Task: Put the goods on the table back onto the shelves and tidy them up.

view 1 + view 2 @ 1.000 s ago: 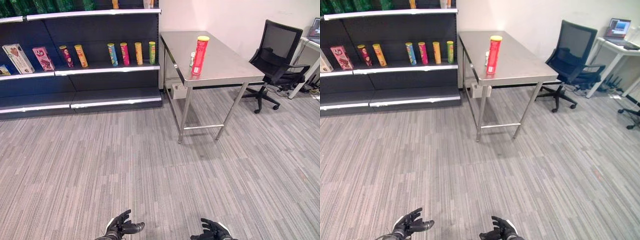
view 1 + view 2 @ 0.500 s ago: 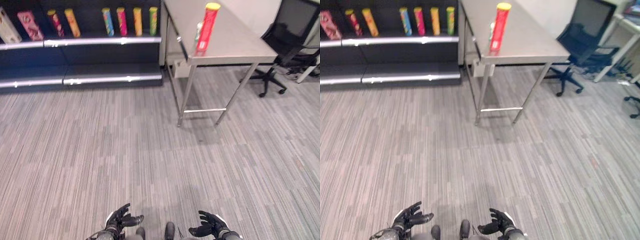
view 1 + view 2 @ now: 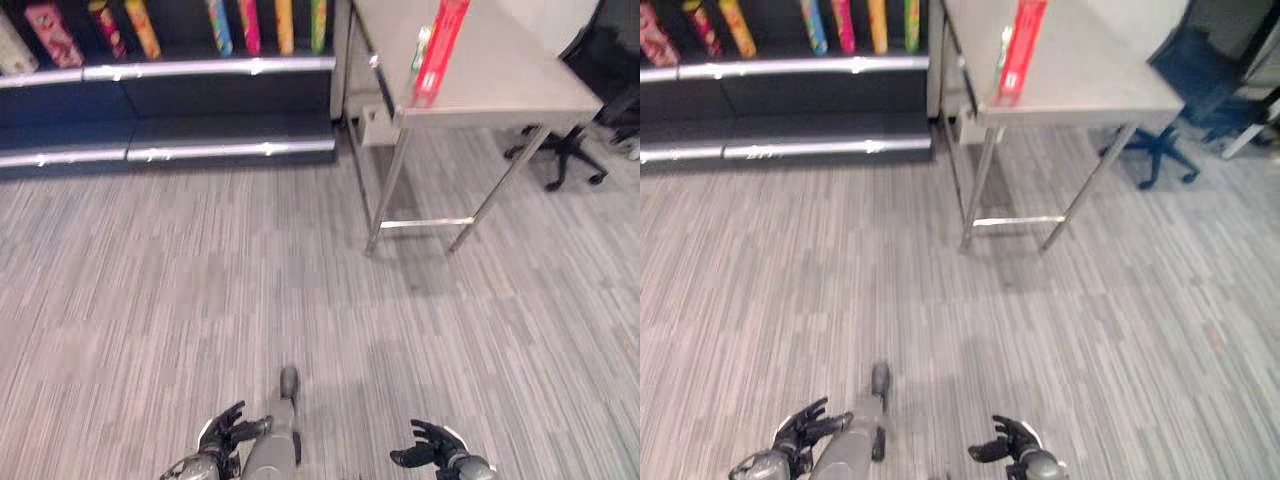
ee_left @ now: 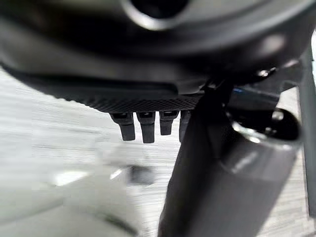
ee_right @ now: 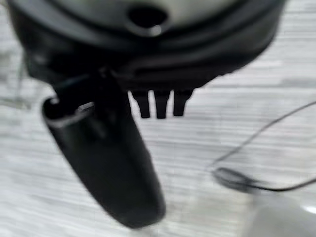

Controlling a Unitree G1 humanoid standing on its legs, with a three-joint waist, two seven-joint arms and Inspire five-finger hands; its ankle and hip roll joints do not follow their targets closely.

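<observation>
A tall red can [image 3: 440,45] stands near the front left corner of the steel table [image 3: 500,70], with a small pale bottle [image 3: 421,45] just behind it. Both are far ahead of me, at the upper right. My left hand [image 3: 225,432] and right hand [image 3: 432,455] hang low over the carpet, far from the table. Each is open with relaxed fingers and holds nothing. The left wrist view shows straight fingers [image 4: 140,126] over bare floor, and the right wrist view shows the same fingers [image 5: 160,104] beside the thumb [image 5: 113,163].
A dark shelf unit [image 3: 200,70] runs along the back left, with several coloured cans [image 3: 250,20] standing on its board. An office chair [image 3: 1195,60] stands to the right of the table. Grey carpet lies between me and both.
The camera has tipped down and come closer, so the shelf and table sit higher in view and the can's top is cut off. Both hands stay low and open.
</observation>
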